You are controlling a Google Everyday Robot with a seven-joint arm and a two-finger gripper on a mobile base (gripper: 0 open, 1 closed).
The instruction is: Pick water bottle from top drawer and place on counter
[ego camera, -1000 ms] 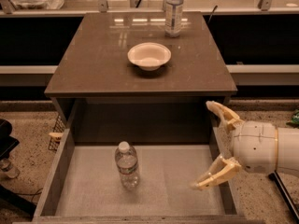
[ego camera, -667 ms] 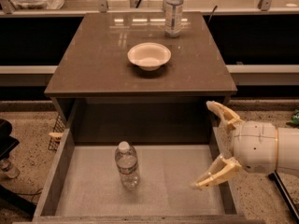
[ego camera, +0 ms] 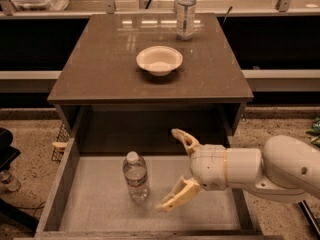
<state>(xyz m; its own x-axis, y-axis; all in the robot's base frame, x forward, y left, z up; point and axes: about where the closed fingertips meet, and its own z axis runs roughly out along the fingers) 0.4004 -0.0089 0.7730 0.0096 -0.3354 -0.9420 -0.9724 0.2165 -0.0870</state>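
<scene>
**A:** My gripper (ego camera: 167,170) is hanging over the open top drawer (ego camera: 64,184), fingers spread wide apart and gripping nothing.

**B:** Where's the water bottle (ego camera: 136,177) sitting?

**A:** It's standing upright on the drawer liner, just beside my lower fingertip. Not touching, I think, but it's hard to tell. The counter (ego camera: 100,74) is carrying a white bowl (ego camera: 159,60) in the middle and a taller bottle (ego camera: 185,11) at the back.
</scene>
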